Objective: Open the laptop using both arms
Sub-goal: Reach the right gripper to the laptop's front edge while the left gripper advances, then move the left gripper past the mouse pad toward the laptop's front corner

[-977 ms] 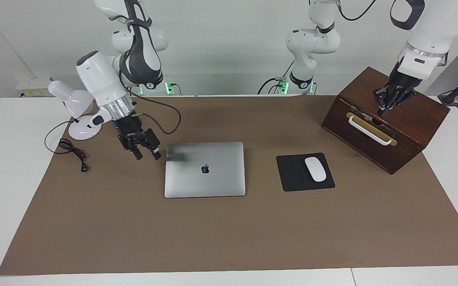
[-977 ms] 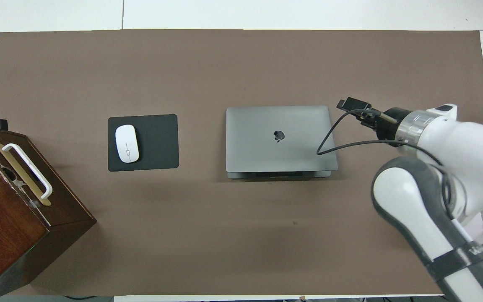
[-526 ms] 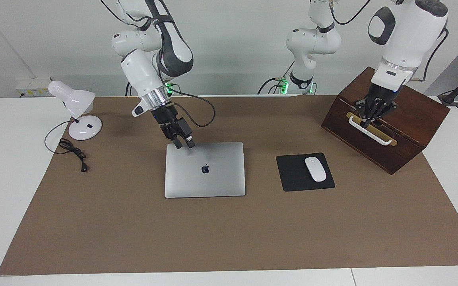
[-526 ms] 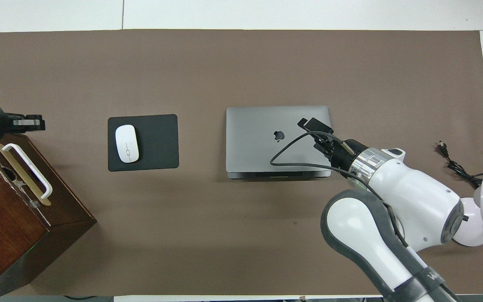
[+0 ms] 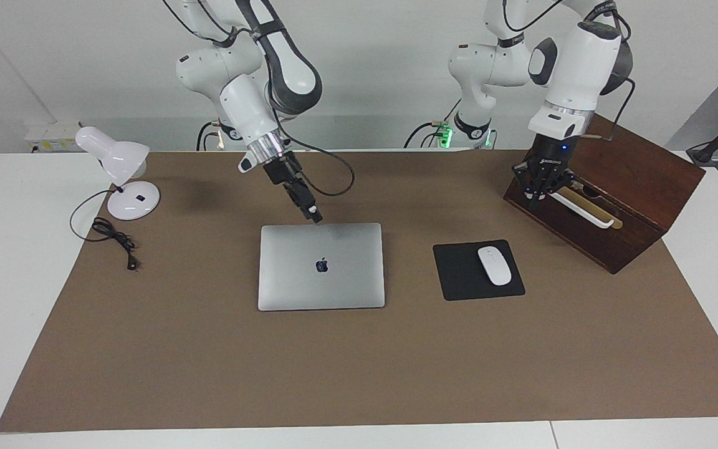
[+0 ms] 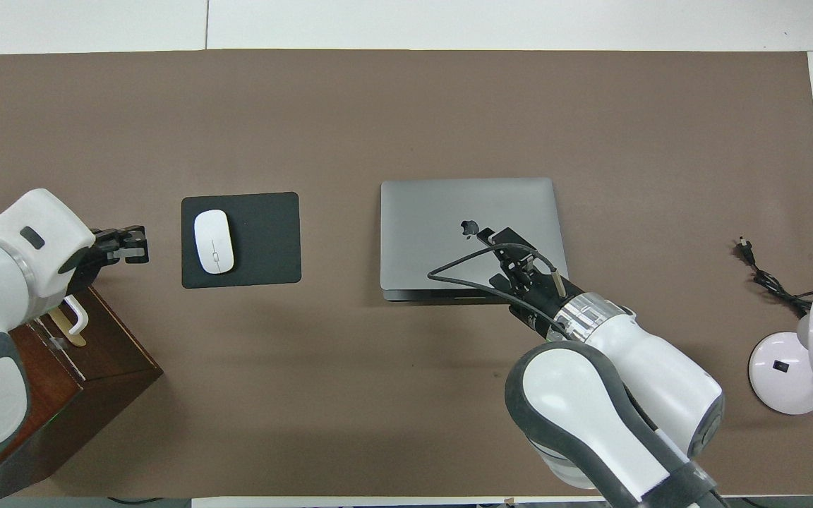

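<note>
The silver laptop [image 5: 321, 274] [image 6: 435, 219] lies closed and flat at the middle of the brown mat, apple logo up. My right gripper [image 5: 314, 216] [image 6: 489, 233] points down at a slant well above the lid, by the laptop's edge nearer to the robots. It is seen edge-on and holds nothing that I can see. My left gripper [image 5: 535, 194] [image 6: 130, 244] is shut with nothing in it. It hangs beside the wooden box's corner, over the mat between the box and the mouse pad.
A black mouse pad [image 5: 459, 274] [image 6: 265, 240] with a white mouse [image 5: 494, 265] [image 6: 213, 241] lies beside the laptop. A dark wooden box [image 5: 639, 187] [image 6: 18, 395] with a white handle [image 5: 583, 209] stands at the left arm's end. A white desk lamp [image 5: 119, 168] [image 6: 802, 353] and its cord [image 5: 113, 237] are at the right arm's end.
My right gripper swung from beside the laptop's lamp-side corner to above its robot-side edge. My left gripper came off the box top and moved down past the handle toward the mouse pad.
</note>
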Controlling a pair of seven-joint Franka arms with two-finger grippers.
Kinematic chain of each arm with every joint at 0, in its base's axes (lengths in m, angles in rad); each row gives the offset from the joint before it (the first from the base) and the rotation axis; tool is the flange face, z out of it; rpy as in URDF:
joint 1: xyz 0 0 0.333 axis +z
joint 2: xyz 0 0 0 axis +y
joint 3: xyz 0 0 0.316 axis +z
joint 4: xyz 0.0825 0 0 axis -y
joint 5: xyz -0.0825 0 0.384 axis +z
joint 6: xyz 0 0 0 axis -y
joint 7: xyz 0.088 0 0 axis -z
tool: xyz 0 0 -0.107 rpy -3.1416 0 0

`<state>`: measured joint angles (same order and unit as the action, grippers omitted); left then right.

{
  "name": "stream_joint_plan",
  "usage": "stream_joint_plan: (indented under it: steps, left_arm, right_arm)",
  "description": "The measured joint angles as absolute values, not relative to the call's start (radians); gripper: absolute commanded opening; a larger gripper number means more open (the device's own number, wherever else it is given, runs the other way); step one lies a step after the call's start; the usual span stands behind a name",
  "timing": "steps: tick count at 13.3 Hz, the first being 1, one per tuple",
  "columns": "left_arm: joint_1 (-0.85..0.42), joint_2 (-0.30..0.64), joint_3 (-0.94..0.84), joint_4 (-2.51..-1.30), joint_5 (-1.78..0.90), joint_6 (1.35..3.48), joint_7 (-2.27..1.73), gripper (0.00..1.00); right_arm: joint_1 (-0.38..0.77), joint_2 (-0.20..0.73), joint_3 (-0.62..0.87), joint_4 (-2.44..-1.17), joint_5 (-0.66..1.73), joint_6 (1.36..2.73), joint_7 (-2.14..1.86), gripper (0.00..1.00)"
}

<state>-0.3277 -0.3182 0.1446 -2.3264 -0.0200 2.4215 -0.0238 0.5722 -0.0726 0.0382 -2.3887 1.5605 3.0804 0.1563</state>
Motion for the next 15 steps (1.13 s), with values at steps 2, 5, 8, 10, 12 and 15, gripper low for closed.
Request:
stream_joint_plan:
  steps: [2, 5, 8, 10, 12, 15]
  left_arm:
    - [-0.36, -0.343, 0.142, -2.403, -0.02, 2.512, -0.029, 0.0]
    - [-0.383, -0.349, 0.126, -2.475, -0.02, 2.631, -0.037, 0.0]
    - [-0.426, -0.333, 0.123, -2.533, -0.02, 2.761, -0.076, 0.0]
    - [-0.461, -0.293, 0.123, -2.552, -0.02, 2.84, -0.099, 0.0]
    - [-0.493, -0.23, 0.122, -2.557, -0.02, 2.929, -0.115, 0.0]
    - [-0.528, -0.135, 0.121, -2.557, -0.02, 3.057, -0.14, 0.0]
  right_arm:
    - [0.591, -0.063, 0.038, -2.391, 1.574, 3.087, 0.156, 1.0]
    - [0.596, -0.041, 0.038, -2.393, 1.576, 3.087, 0.156, 1.0]
    - [0.596, -0.025, 0.037, -2.394, 1.583, 3.087, 0.156, 1.0]
    - [0.598, -0.02, 0.037, -2.395, 1.643, 3.087, 0.154, 1.0]
    - [0.607, -0.019, 0.037, -2.397, 1.692, 3.092, 0.149, 1.0]
    - [0.611, -0.018, 0.038, -2.398, 1.721, 3.121, 0.149, 1.0]
